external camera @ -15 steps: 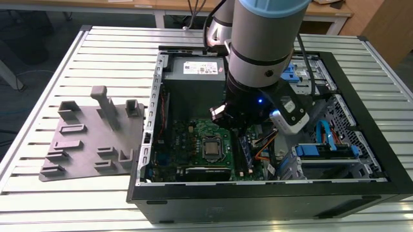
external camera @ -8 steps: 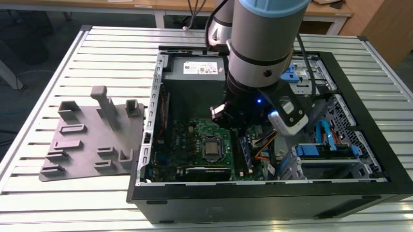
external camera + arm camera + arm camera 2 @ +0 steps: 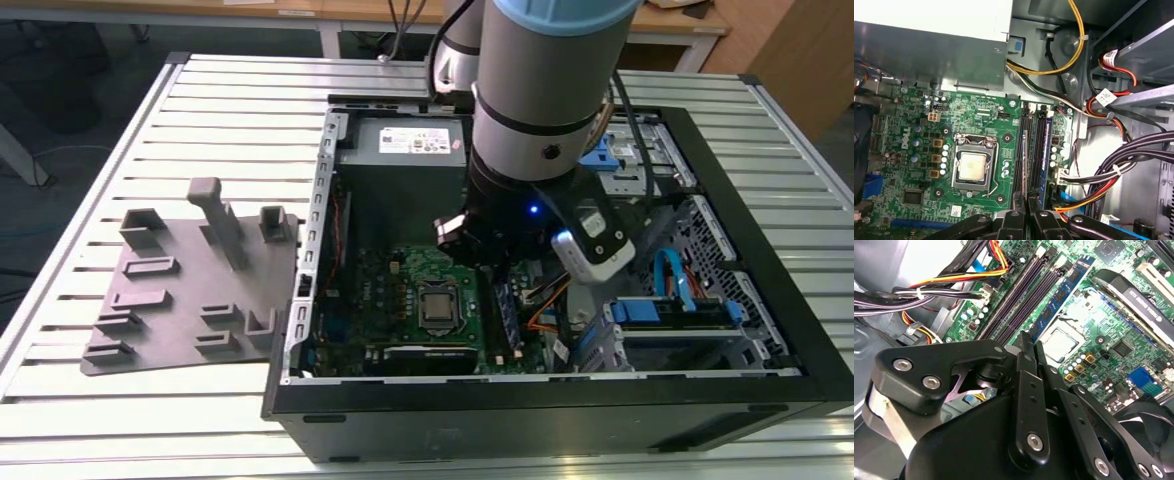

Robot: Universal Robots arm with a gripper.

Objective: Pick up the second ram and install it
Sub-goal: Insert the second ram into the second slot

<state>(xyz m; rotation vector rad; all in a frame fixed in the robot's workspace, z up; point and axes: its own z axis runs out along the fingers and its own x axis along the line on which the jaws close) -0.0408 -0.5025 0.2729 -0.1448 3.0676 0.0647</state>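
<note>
Claw [image 3: 1030,340] beside slim blue, black-chipped second ram [image 3: 1064,290]

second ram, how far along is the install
Done: a blue ram stick stands in a slot beside the processor. In hand: the pincer sits right at that stick's near end. Left: latching cannot be confirmed, so full seating may be outstanding.

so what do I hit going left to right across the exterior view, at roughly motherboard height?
grey tray → case's left wall → processor → memory slots → blue drive bay
</note>
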